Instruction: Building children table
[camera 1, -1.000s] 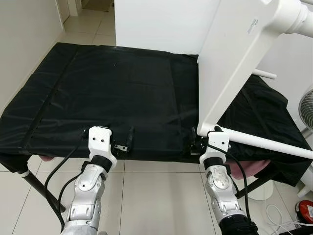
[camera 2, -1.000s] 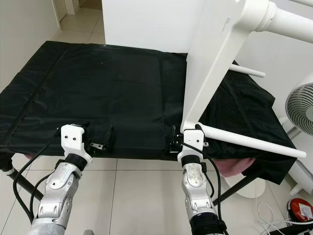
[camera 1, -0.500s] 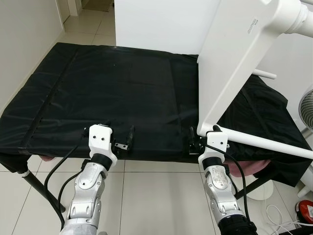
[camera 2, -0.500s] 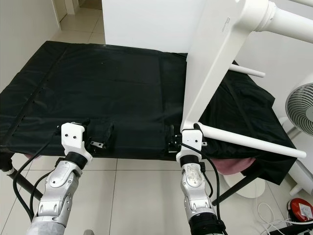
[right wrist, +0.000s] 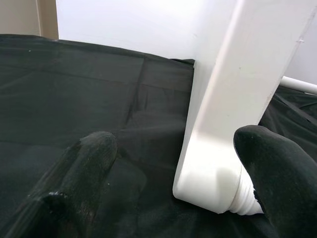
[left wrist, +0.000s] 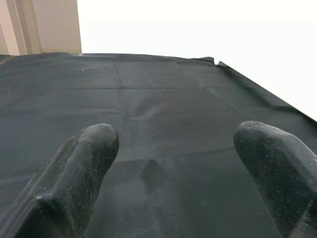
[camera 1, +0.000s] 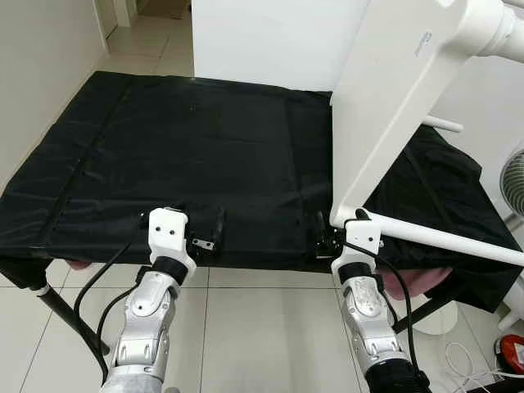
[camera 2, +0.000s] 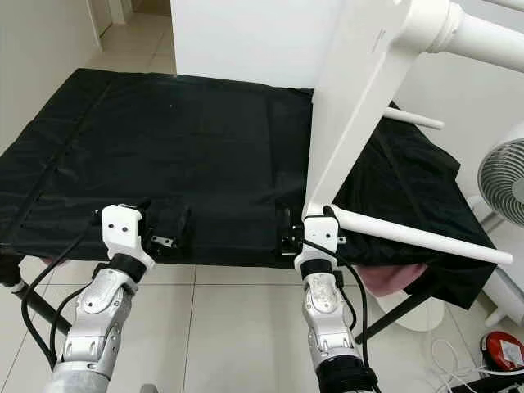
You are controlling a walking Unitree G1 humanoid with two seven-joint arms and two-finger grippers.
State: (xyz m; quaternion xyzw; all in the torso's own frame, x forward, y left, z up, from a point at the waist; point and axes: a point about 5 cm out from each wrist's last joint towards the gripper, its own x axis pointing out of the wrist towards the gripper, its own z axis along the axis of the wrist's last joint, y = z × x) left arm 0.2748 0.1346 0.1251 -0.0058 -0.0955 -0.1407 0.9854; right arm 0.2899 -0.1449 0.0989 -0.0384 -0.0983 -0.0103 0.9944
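A white children's table [camera 1: 391, 106] stands on its edge on a black-covered bench [camera 1: 180, 147], tabletop upright, with round white legs [camera 1: 446, 239] pointing to the right. My right gripper [camera 1: 337, 229] is at the tabletop's lower front corner [right wrist: 215, 163]. It is open, and the corner and the base of one leg sit between its fingers [right wrist: 84, 168], nearer one finger than the other. My left gripper [camera 1: 201, 226] hovers open over the black cloth [left wrist: 163, 99] near the bench's front edge, holding nothing.
A white wall panel [camera 1: 270, 41] rises behind the bench. A white fan [camera 2: 503, 176] stands at the right, with a red object [camera 2: 503, 352] and a cable on the tiled floor below it. Something pink [camera 2: 385, 280] shows under the cloth's front right edge.
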